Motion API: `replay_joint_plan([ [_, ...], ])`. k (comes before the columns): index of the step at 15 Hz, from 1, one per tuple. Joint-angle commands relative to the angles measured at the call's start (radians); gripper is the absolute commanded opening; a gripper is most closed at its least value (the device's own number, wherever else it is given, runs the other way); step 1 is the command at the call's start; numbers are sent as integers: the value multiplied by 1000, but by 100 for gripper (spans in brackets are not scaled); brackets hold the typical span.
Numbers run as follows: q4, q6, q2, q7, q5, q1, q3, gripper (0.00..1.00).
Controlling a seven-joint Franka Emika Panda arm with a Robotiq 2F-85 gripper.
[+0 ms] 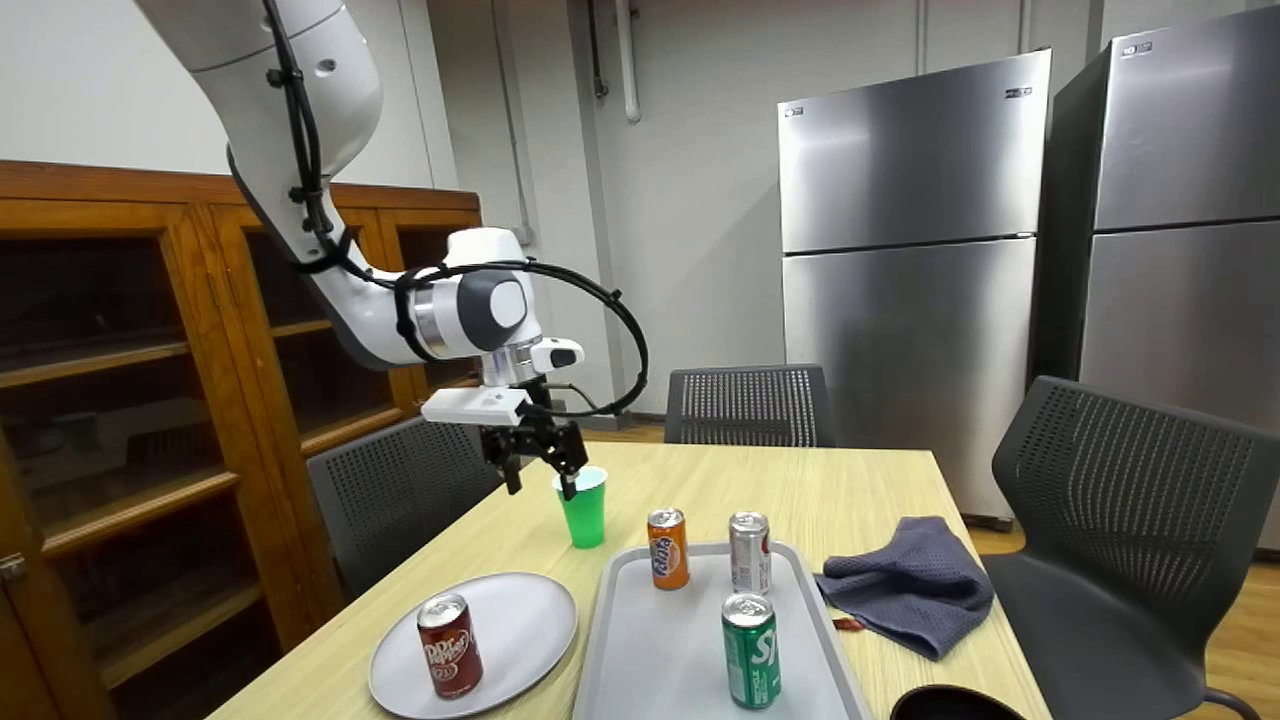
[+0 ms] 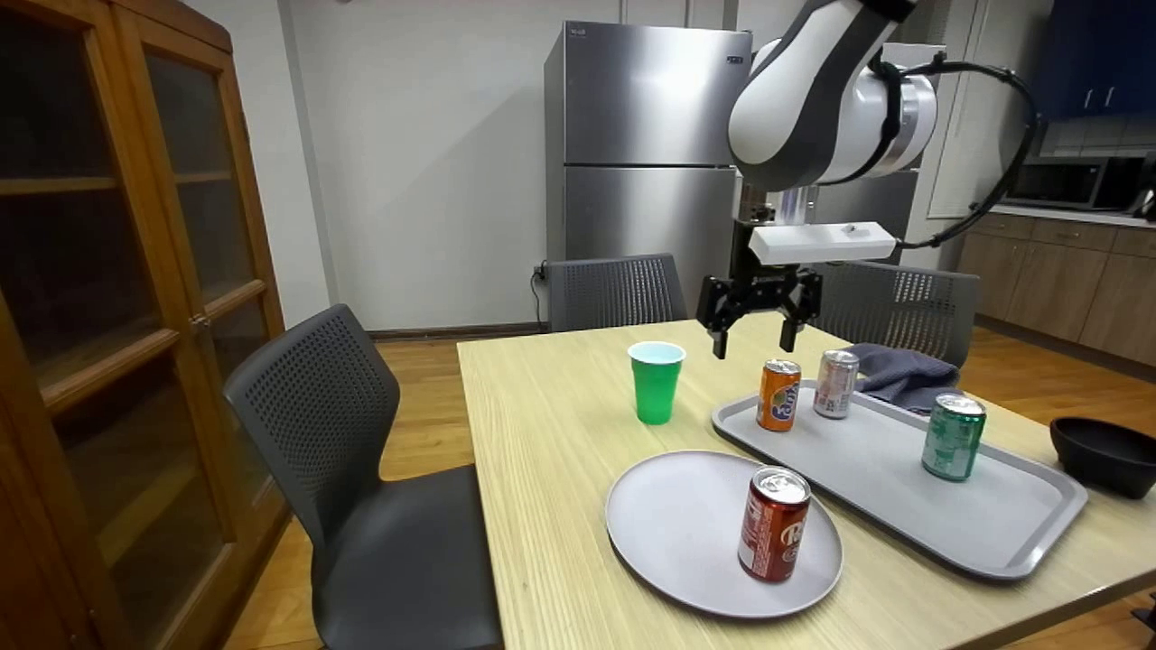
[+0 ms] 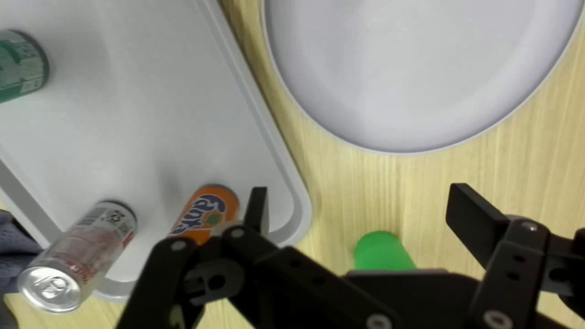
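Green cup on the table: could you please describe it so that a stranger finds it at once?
In both exterior views, find the pale table and its round plate. Behind the plate, beside the grey tray, the green cup stands upright. Unlike the nearby orange can, it widens upward to a whitish rim.

The cup (image 2: 657, 388) is showing bright green, its rim white. The orange can (image 3: 205, 214) is wearing dark blue lettering (white is edging the letters). The silver can (image 3: 84, 256) is carrying reddish areas and fine dark print; the green can (image 1: 751, 655) and the red can (image 1: 450, 650) are bearing white letters. The tray (image 2: 885, 478) is appearing plain grey, the plate (image 2: 677, 524) a paler, faintly lilac grey. The cloth (image 1: 915, 590) is displaying a slate-blue waffle grid, the bowl (image 2: 1106, 460) is showing solid black, and the desk (image 2: 551, 451) is running pale yellow with thin grain streaks. The jaws are looking black.
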Motion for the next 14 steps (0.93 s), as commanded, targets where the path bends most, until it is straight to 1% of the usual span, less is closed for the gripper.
replay_joint_plan([
  [1, -41, -25, -40, 30, -12, 27, 45, 100],
  [5, -75, -26, -39, 22, -12, 46, 76, 100],
  [14, -162, -23, -29, 38, -3, 61, 98, 100],
])
